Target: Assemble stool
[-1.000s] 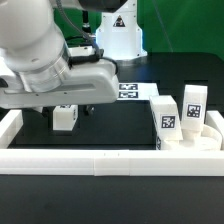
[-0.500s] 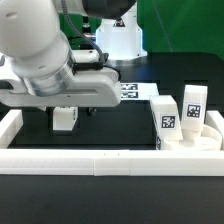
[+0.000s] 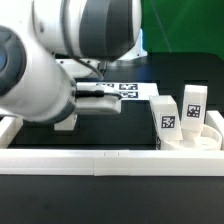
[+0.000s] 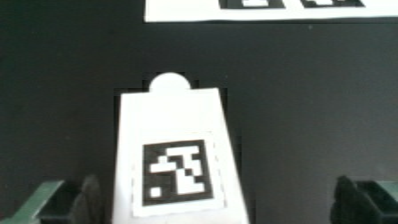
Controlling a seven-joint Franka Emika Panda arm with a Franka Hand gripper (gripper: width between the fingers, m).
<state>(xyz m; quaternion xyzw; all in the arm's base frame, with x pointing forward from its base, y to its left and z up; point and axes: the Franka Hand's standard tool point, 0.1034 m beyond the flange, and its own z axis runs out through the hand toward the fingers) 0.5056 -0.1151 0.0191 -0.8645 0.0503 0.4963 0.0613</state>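
The gripper [image 4: 217, 198] is hovering over a loose leg [image 4: 178, 150]. Its fingers [image 4: 64, 200] are standing wide open on either side of the leg, gripping nothing, with dark table showing in both gaps. The leg is lying on the table [image 3: 130, 128], tag facing the wrist camera, its rounded peg pointing toward the marker board [image 4: 249, 8]. In the exterior view the arm [image 3: 60, 60] is hiding most of that leg. The seat [image 3: 190, 142] is sitting inside the white frame's near corner, on the exterior view's right, against the rail [image 3: 100, 162], with two legs [image 3: 166, 116] standing on it.
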